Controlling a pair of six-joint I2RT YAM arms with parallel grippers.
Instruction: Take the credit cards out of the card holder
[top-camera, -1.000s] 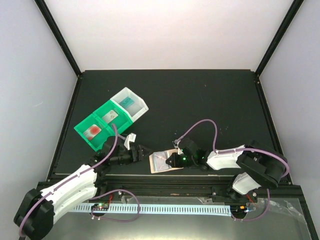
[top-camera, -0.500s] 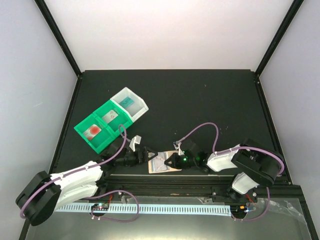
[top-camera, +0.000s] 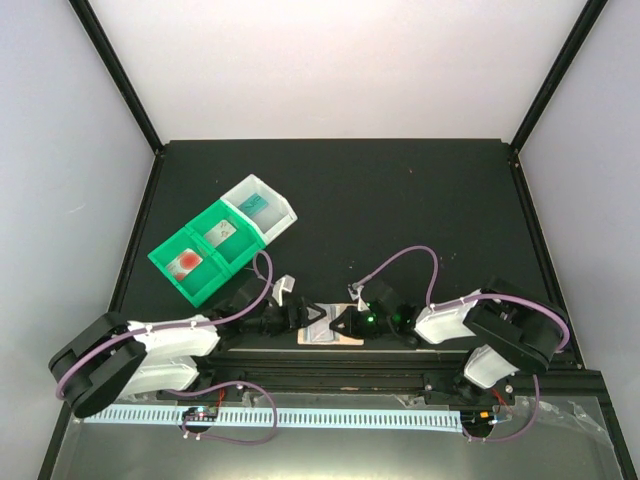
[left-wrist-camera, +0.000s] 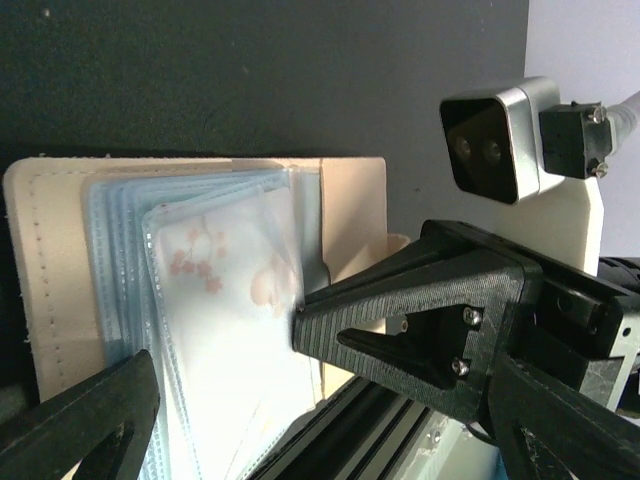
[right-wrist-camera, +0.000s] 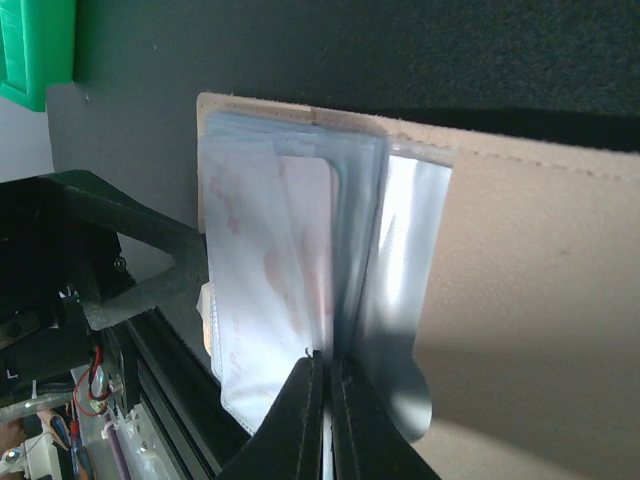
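Observation:
The card holder (top-camera: 320, 336) lies open at the table's near edge, peach rim (left-wrist-camera: 50, 260) round pale blue sleeves. A pale credit card with pink blotches (left-wrist-camera: 235, 300) sits in the top clear sleeve (right-wrist-camera: 265, 280). My right gripper (right-wrist-camera: 328, 362) is shut on the edges of some sleeves, holding them nearly flat; it shows as a black wedge (left-wrist-camera: 420, 320) in the left wrist view. My left gripper (top-camera: 303, 318) is open, one finger (left-wrist-camera: 85, 420) at the holder's near edge and the other (left-wrist-camera: 570, 420) out past the right gripper. Nothing is held between them.
A green two-compartment bin (top-camera: 160, 252) and a joined white bin (top-camera: 285, 212) stand at the left. They hold a red-blotched card (top-camera: 186, 262), a pale card (top-camera: 220, 231) and a teal card (top-camera: 255, 204). The table's metal front rail (top-camera: 330, 358) runs just below the holder.
My left arm has swung right, from beside the green bin to the card holder's left edge, jaws still open. The right gripper has stayed shut on the sleeves.

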